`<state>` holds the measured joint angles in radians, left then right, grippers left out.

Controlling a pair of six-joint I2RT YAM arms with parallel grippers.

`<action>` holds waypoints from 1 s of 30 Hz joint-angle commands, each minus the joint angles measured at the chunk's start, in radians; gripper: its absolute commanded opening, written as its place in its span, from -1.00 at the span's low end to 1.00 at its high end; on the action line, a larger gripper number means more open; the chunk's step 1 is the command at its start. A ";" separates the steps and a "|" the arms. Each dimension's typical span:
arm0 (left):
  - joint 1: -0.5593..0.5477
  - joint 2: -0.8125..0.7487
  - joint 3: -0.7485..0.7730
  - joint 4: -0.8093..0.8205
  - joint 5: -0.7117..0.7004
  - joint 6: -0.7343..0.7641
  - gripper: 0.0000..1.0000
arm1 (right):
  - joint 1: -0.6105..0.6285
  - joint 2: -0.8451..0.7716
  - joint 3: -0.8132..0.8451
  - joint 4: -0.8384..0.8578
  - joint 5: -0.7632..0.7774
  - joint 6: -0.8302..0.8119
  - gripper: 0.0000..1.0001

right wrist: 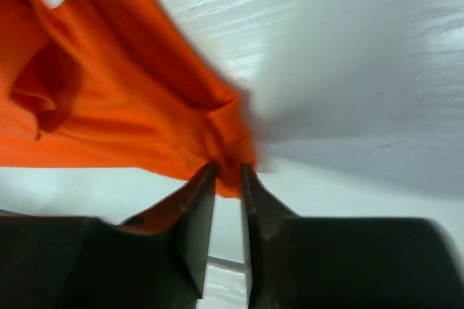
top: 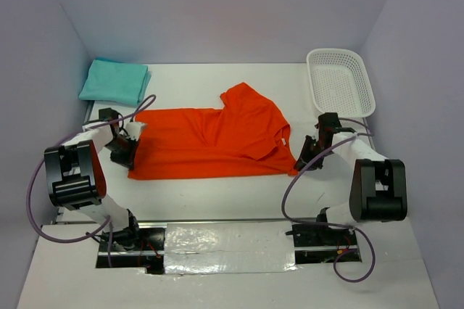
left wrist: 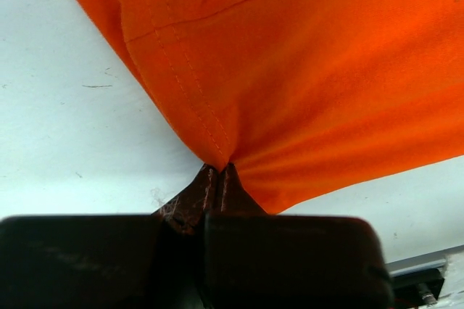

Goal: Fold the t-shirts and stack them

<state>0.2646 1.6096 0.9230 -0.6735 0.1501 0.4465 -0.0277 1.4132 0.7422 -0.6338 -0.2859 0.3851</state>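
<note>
- The orange t-shirt [top: 210, 142] lies spread across the middle of the counter [top: 217, 196], with one sleeve [top: 243, 99] poking toward the back. As I read it, the step in hand is its first fold.
- My left jaws are clamped on the near left hem corner [left wrist: 214, 153], and cloth puckers out of the pinch.
- My right jaws are opening, letting go of a bunched edge [right wrist: 228, 157] at the near right end, by the collar [top: 281, 137].
- Next, I judge, I should let go of both ends, leaving the near edge where it lies, then move my hands up to the shirt's far part.
- A folded teal t-shirt [top: 114, 80] sits in the back-left corner, the likely stacking spot.
</note>
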 commanded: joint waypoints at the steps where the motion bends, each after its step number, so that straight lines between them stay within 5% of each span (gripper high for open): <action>1: 0.002 -0.004 0.011 0.042 -0.092 0.061 -1.00 | -0.029 0.052 0.025 -0.021 -0.009 -0.042 -0.41; 4: 0.001 -0.008 0.004 0.011 -0.084 0.087 -1.00 | -0.032 0.122 0.019 0.017 0.027 -0.032 -0.31; 5: -0.002 -0.008 0.007 -0.003 -0.080 0.090 -0.85 | -0.031 0.131 0.022 0.023 0.027 -0.031 -0.19; 6: -0.001 -0.008 0.014 -0.015 -0.073 0.093 -0.42 | -0.032 0.133 0.023 0.025 0.033 -0.028 -0.09; 9: -0.001 -0.022 0.057 -0.060 -0.073 0.101 -0.04 | -0.032 0.084 0.068 -0.006 0.071 -0.022 -0.01; 11: -0.001 -0.040 0.126 -0.104 -0.089 0.100 0.60 | -0.032 0.046 0.104 -0.042 0.117 -0.025 0.01; 12: 0.001 -0.063 0.160 -0.112 -0.101 0.084 0.62 | -0.031 0.002 0.152 -0.087 0.178 -0.031 0.01; 14: -0.001 -0.083 0.292 -0.136 -0.132 0.071 0.99 | -0.031 -0.046 0.204 -0.125 0.226 -0.034 0.01; 18: -0.027 -0.132 0.552 -0.107 0.001 0.008 0.92 | -0.002 -0.125 0.335 -0.152 0.200 -0.045 -0.10; 20: -0.170 -0.151 0.623 -0.086 0.112 0.044 0.16 | 0.021 -0.106 0.367 -0.112 0.128 -0.051 -0.29; 22: -0.401 -0.154 0.610 -0.046 0.129 0.055 -0.99 | 0.053 -0.059 0.393 -0.087 -0.023 -0.066 -0.57; 24: -0.542 -0.108 0.594 -0.057 0.235 0.130 -0.95 | 0.080 0.045 0.457 -0.078 -0.091 -0.078 -0.47; 25: -0.659 -0.082 0.576 -0.058 0.256 0.159 -0.61 | 0.097 0.078 0.476 -0.075 -0.154 -0.083 -0.39; 28: -0.838 -0.016 0.516 -0.014 0.285 0.283 -0.28 | 0.115 0.196 0.522 -0.063 -0.216 -0.084 -0.22; 30: -0.902 -0.013 0.472 0.044 0.354 0.403 -0.25 | 0.118 0.237 0.507 -0.017 -0.275 -0.077 -0.15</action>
<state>-0.5926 1.5764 1.4590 -0.6178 0.3805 0.6636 0.0803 1.6154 1.2331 -0.6838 -0.4221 0.3199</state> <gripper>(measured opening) 0.364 0.414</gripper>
